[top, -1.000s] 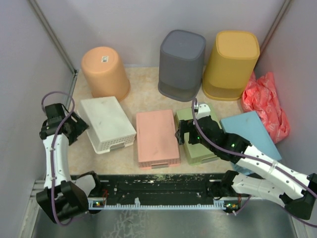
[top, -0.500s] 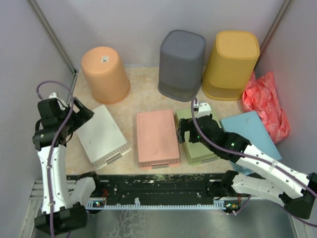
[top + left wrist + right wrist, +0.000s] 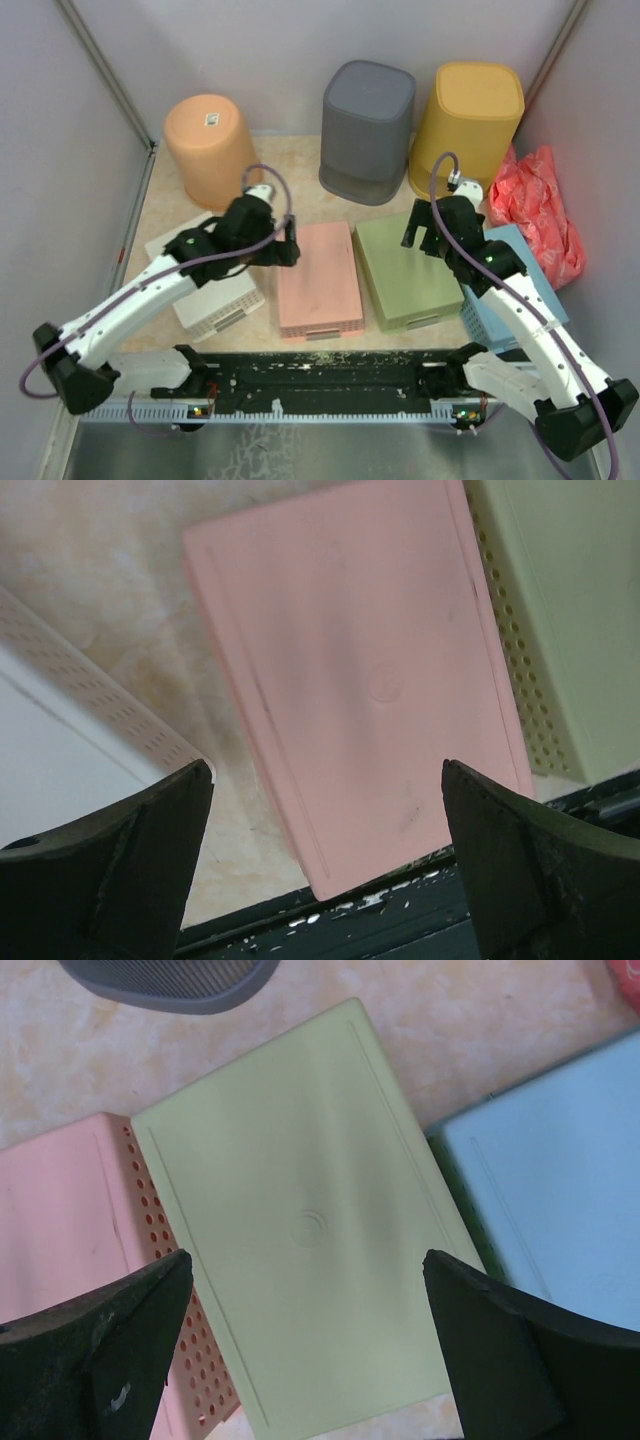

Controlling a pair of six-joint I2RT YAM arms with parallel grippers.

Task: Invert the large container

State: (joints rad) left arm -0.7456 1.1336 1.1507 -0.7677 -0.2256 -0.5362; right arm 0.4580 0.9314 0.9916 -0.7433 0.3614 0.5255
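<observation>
Seven containers on the table [image 3: 300, 195], every one mouth-down from above.

Far left, back: orange bucket [image 3: 210, 148], seen only in the top view. In front of it the white basket [image 3: 225, 305], partly under the left arm. Just a perforated white wall and part of its base in the left wrist view [image 3: 60, 730].

Left gripper [image 3: 285, 250] above the near-left side of the pink basket [image 3: 318, 280]. Hard to judge the fingers from overhead, but plain from the wrist [image 3: 325, 880]: fingers spread wide, nothing held, pink base [image 3: 370, 680] below the gap.

Middle back: grey bin [image 3: 366, 125]. Further right: yellow bin [image 3: 468, 115]. Tallest two here, so the large container is most likely one of them, though no way to tell which. Both against the back wall, not held by either gripper.

Green basket [image 3: 408, 268] tight against the pink one. Right gripper [image 3: 425, 225] over its far edge. Right wrist view [image 3: 310, 1350] settles it here too: fingers wide apart, empty, above the green base [image 3: 300, 1230]. Also only there, a round moulded mark at mid-base, the grey rim [image 3: 170, 985] along the top edge and holes in the pink side wall.

Blue basket [image 3: 535, 270] right of the green one, half under the right arm, clearer from the wrist [image 3: 560, 1210]. Red bag [image 3: 540, 205] crumpled in the far-right corner.
</observation>
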